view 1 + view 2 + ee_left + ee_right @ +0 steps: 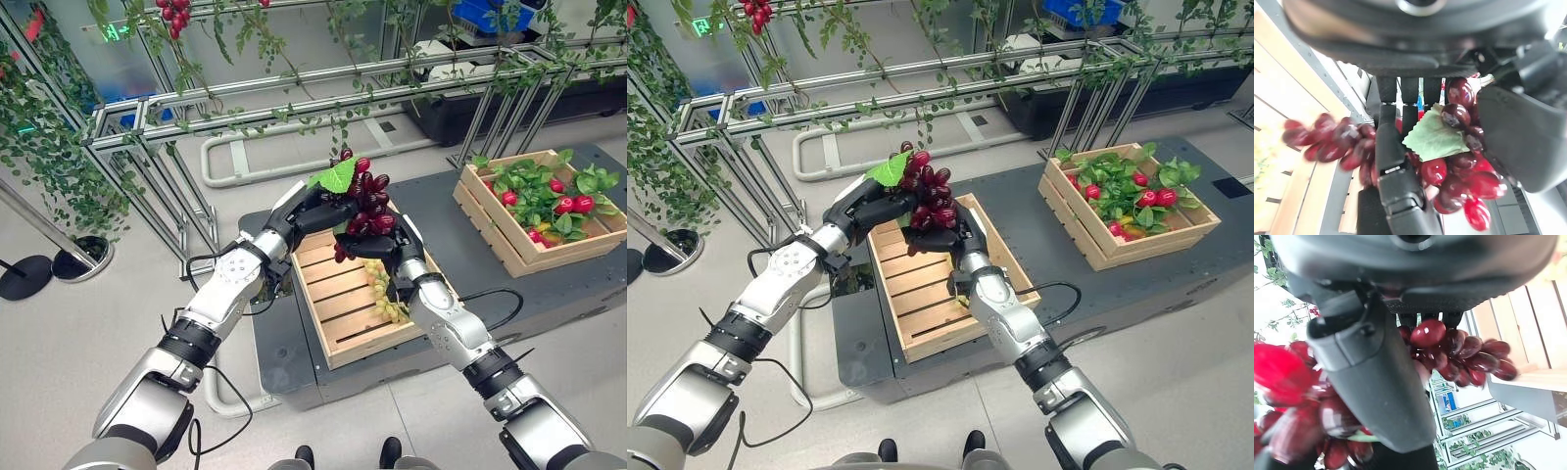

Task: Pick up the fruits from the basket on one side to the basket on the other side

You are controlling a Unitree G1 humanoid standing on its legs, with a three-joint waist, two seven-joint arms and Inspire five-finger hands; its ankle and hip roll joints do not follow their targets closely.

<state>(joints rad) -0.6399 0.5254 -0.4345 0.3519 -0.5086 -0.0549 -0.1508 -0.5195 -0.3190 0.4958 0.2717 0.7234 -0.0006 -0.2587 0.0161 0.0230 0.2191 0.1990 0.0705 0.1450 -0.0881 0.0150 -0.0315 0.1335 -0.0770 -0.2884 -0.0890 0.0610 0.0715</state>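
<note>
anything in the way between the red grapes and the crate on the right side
Nothing visible blocks it. The left hand holds, and the right hand is closing around, the red grape bunch above the near wooden crate. Between it and the far crate of red fruit and leaves lies only bare dark platform.

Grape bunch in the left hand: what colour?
Dark red grape bunch, green leaf; clearest in left eye view.

Dark red grape bunch with green leaf, above slatted crate

Dark red grape bunch held by the left robot hand, the right closing around it, above the near slatted wooden crate; the leaf-filled wooden crate sits right, on the grey bench.
</note>
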